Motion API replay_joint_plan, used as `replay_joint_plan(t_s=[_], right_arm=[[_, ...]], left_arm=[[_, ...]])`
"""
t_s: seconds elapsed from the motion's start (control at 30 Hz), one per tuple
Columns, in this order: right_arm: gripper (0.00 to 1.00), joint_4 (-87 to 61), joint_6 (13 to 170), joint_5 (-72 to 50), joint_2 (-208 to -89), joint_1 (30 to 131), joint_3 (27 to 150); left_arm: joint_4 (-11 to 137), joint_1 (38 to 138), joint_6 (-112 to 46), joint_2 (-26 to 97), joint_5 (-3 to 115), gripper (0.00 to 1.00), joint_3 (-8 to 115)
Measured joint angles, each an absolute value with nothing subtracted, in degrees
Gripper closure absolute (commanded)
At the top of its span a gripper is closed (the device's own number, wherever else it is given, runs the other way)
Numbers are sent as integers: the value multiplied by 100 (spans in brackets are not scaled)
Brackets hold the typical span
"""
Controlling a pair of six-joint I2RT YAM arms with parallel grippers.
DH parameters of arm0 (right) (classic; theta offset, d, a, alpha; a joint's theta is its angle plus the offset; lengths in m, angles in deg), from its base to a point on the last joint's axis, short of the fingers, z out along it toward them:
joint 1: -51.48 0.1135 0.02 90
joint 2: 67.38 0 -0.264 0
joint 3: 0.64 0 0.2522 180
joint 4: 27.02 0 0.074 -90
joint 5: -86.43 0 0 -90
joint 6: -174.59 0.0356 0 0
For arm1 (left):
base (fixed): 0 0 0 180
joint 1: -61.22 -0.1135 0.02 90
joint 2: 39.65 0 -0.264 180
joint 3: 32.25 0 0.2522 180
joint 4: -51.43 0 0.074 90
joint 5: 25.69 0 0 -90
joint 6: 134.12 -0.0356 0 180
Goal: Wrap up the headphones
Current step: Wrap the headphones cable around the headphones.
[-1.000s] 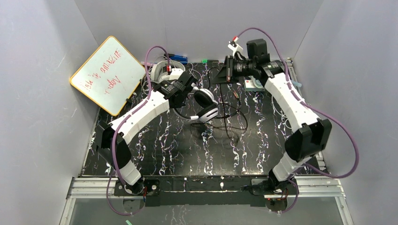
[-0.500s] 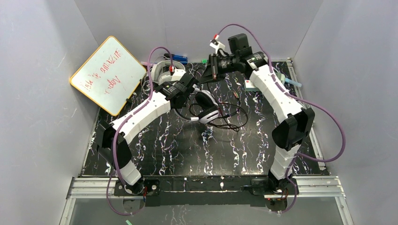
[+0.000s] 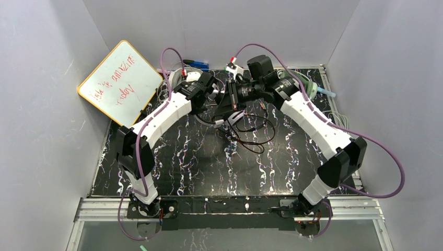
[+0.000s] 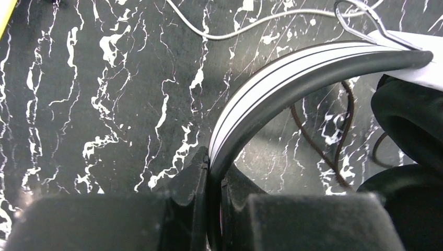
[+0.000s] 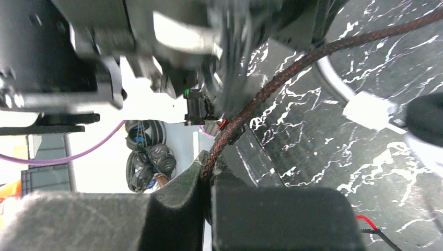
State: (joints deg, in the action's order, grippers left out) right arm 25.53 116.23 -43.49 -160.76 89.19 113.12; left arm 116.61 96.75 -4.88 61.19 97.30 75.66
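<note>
**The cable comes round to the headset**

The right end effector (image 5: 206,178), pinching the black cable (image 5: 271,86), has swung left. It is now just beside the left end effector (image 4: 214,178), which pinches the headband (image 4: 271,83) of the black-and-white headset (image 3: 223,124) near the far edge of the tabletop (image 3: 209,172). One loop looks nearly made.

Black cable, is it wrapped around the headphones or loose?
Loose: the cable lies in open loops on the table, one strand pinched in the right gripper.
</note>
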Motion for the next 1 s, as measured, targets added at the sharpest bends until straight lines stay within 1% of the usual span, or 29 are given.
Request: replay_joint_plan(t_s=[0.23, 0.37, 0.47, 0.67, 0.8, 1.0], right_arm=[[95, 2085, 11903, -4334, -15779, 9298, 10447], [90, 1672, 12084, -4266, -15534, 9433, 9586], [89, 1395, 12213, -4122, -15244, 9435, 8932], [86, 676, 12371, -3753, -14697, 9387, 7870], [85, -35, 12655, -3735, -14385, 9302, 7048], [73, -1084, 12880, -3595, -14299, 9184, 6128]], left_arm=[[11661, 9242, -7, 6126, 9328, 100, 7837], [11637, 8892, 187, 6124, 9015, 100, 7927], [11705, 8643, 205, 6126, 8788, 100, 8110], [11891, 8531, 34, 6126, 8414, 100, 8777], [11836, 8499, -11, 6067, 8261, 100, 8831], [11928, 8387, -132, 5794, 7910, 100, 8831]])
